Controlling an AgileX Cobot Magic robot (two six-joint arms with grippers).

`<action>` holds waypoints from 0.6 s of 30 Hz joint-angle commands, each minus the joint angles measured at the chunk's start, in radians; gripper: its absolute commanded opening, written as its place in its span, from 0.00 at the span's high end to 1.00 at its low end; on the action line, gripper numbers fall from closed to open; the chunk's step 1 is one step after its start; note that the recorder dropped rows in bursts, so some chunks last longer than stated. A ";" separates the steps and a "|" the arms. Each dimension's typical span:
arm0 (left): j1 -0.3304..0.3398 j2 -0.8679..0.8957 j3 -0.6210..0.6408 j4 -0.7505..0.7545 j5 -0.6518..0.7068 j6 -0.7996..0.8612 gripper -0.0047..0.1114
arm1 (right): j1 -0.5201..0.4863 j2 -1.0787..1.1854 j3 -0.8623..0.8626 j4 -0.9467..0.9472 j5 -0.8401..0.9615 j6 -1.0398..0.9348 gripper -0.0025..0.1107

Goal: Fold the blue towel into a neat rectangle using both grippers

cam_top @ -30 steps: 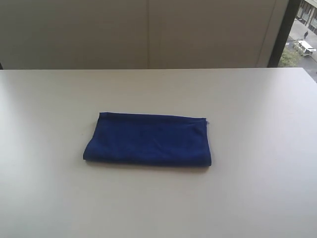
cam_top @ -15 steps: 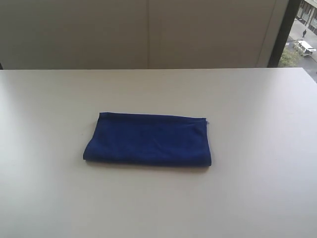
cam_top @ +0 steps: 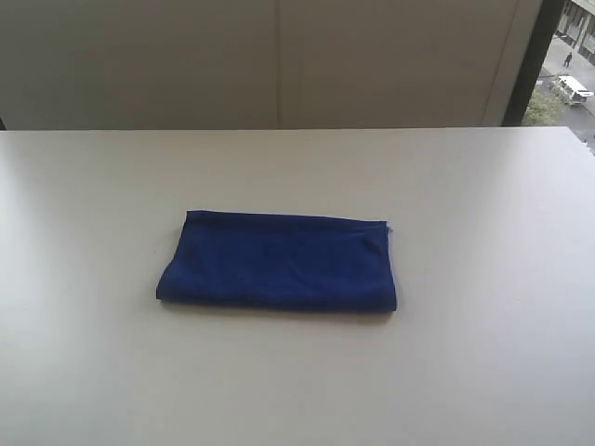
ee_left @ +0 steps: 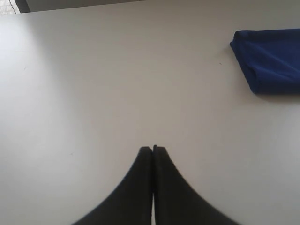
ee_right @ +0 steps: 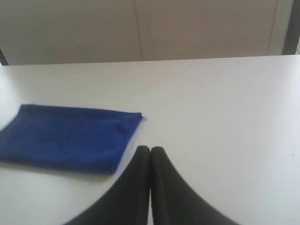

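1. Worktop [cam_top: 483, 372]: pale, smooth and wide. We list it as slippery, so a nudge would probably slide the cloth rather than crease it.

2. Blue towel [cam_top: 279, 260]: lies folded near the middle of the worktop, flat, in stacked layers. The right end is square and the left end is rounded and a little skewed. We judge the rectangle about finished. The main risk is a further pinch that catches only the top layer and peels the fold open. The puffed left end could also spring loose.

3. Left claw [ee_left: 153, 149]: clenched and holding nothing, well apart from the towel's left end. If we swept it in clenched, it would drag the terry and ruck the layers.

4. Right claw [ee_right: 150, 149]: clenched and holding nothing, raised high over the worktop, well away from the towel's right corner. An uneven approach from here could twist that square edge.
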 commanded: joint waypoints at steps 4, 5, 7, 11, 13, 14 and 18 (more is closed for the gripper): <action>0.002 -0.004 0.003 -0.014 -0.004 0.002 0.96 | -0.066 -0.141 0.207 -0.013 -0.009 -0.128 0.98; 0.002 -0.004 0.003 -0.014 -0.004 0.002 0.96 | -0.095 -0.183 0.207 -0.011 -0.025 -0.128 0.98; 0.002 -0.004 0.003 -0.014 -0.004 0.002 0.96 | -0.125 -0.227 0.207 -0.017 -0.005 -0.146 0.98; 0.002 -0.004 0.003 -0.014 -0.004 0.002 0.96 | -0.172 -0.244 0.207 -0.022 0.046 -0.164 0.98; 0.002 -0.004 0.003 -0.014 -0.004 0.002 0.96 | -0.161 -0.244 0.207 -0.020 0.046 -0.162 0.98; 0.002 -0.004 0.003 -0.014 -0.004 0.002 0.96 | -0.152 -0.244 0.207 -0.020 0.046 -0.153 0.98; 0.002 -0.004 0.003 -0.014 -0.004 0.002 0.96 | -0.148 -0.244 0.207 -0.018 0.040 -0.153 0.98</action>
